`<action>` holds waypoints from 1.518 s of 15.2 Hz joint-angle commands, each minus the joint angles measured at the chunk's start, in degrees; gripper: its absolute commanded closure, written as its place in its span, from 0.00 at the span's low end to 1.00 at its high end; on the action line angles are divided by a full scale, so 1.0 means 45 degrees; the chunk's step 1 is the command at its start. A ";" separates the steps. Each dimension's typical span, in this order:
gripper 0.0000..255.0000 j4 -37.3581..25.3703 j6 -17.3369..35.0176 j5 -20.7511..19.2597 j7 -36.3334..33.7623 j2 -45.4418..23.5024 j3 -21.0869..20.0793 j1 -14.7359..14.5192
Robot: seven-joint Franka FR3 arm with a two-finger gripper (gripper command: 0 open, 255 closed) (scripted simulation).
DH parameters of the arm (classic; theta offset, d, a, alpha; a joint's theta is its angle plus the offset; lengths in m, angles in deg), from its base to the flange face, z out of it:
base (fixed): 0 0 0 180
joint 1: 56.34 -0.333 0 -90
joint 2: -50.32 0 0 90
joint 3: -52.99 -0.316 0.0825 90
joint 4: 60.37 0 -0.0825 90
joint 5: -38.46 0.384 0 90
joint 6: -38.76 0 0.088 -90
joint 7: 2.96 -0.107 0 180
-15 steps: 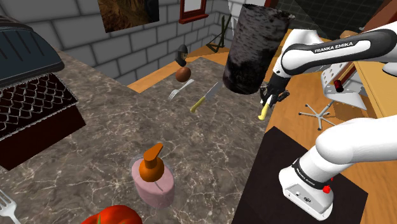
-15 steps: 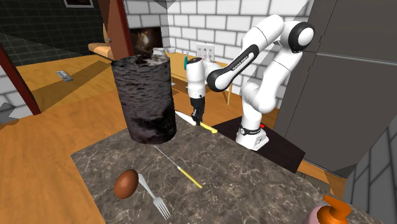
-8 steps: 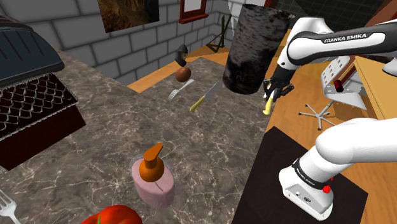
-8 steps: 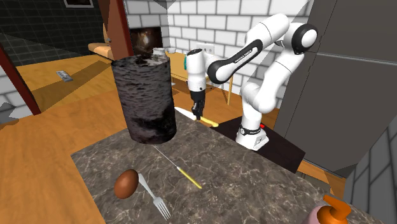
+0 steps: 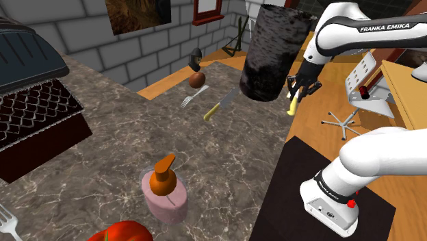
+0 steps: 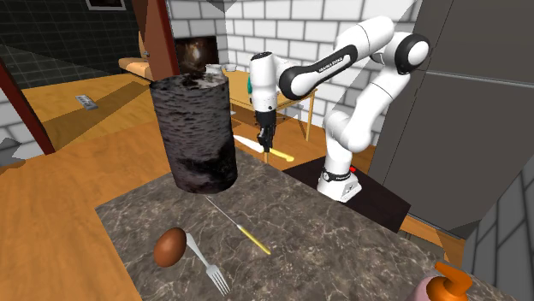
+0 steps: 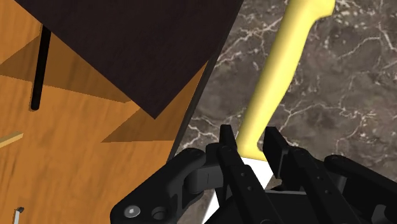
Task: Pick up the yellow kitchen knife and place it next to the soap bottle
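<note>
The yellow knife [image 7: 280,83] runs off the wrist view at its handle end, and the gripper [image 7: 250,135] clasping it covers most of its white blade. The soap bottle [image 6: 447,286] is cut by the second exterior view's near right corner. In the shoulder view, a fork [image 5: 5,220] at near left and a red thing [image 5: 123,231] beside it are cut off; what the red thing is cannot be told.

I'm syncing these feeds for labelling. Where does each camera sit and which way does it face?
Shoulder view: beside the stand, looking down over the marble counter; the white arm shows.
Second exterior view: across the counter, facing the whole arm.
Wrist view: on the hand, looking past its fingers at the counter's edge.
Shared: all three show the hand clasping the yellow knife.
</note>
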 commanded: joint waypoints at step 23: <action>1.00 -0.4035 -0.4174 0.0032 -0.0032 0.0131 -0.0044 -0.0018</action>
